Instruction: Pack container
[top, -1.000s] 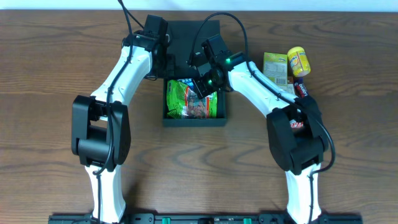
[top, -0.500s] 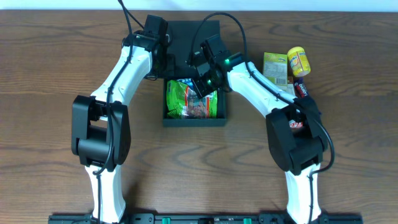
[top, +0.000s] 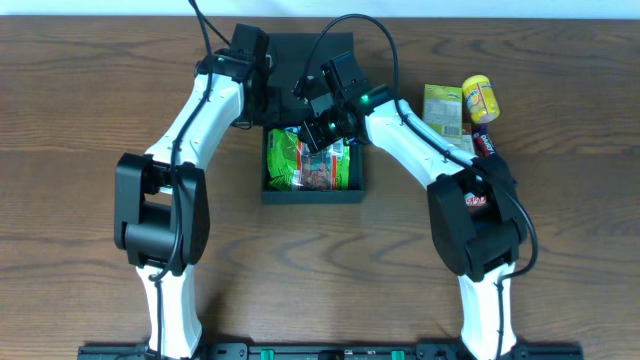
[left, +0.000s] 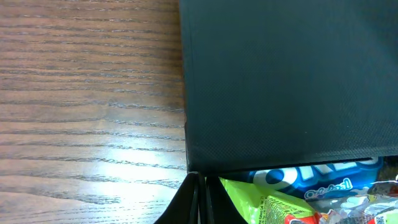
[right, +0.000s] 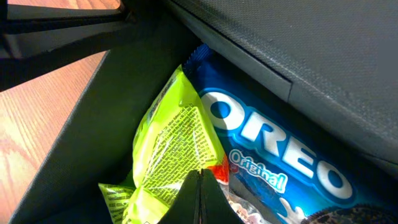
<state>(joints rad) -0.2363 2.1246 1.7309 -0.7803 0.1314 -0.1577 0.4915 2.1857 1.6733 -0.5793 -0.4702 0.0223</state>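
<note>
Near the upper middle of the overhead view, a matte black rectangular container (top: 312, 193) sat open on the brown wooden surface (top: 90, 120), its hinged flap lid (top: 300, 58) folded back toward the top of the frame. Its tray held a blue Oreo biscuit packet (right: 267, 143) and a lime-green snack packet (right: 171, 149). The left claw (left: 201, 186) was pinched shut, nothing visible between its tips, at the tray's upper left corner by the hinge. The right claw (right: 200, 186) was likewise closed on nothing, just above the packets. The box looked stiff, light and grippy rather than slick. Its flap would probably swing freely, so the lid's far free edge seemed the best place to take hold.
</note>
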